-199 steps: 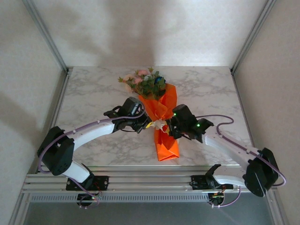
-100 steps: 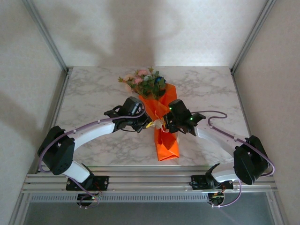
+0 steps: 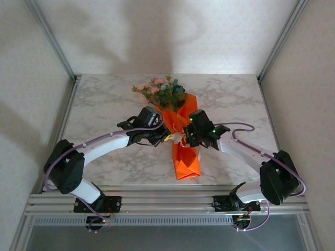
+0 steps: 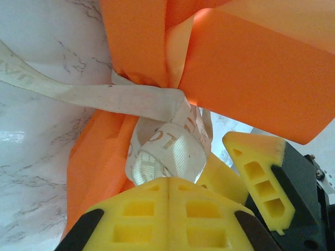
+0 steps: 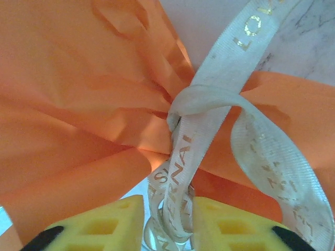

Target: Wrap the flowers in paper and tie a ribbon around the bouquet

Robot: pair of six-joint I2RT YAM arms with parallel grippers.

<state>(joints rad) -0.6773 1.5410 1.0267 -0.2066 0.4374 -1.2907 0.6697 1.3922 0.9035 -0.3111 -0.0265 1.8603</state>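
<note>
On the white marbled bench (image 3: 104, 104), a bright orange glossy paper cone (image 3: 184, 157) laid lengthwise, with pink, white and blue artificial flowers (image 3: 161, 90) and green leaves spilling from its far, wide end. Around the cone's pinched waist, a thin cream-white ribbon with gold lettering (image 3: 178, 138), crossed into a knot tight against the crumpled orange folds (image 4: 167, 104) (image 5: 201, 99). Just left of the waist, the yellow left fingers (image 3: 163, 137), pressed flat together with no gap (image 4: 131, 214), clamping a short loop of ribbon at their tips and touching the paper. Just right of the waist, the yellow right fingers (image 3: 187, 139), partly open (image 5: 99, 227), with one lettered strand running straight down from the knot between them. One free ribbon tail trailing from the waist over bare marble; another curving in a loose arc across the orange sheet beside the right fingers.
</note>
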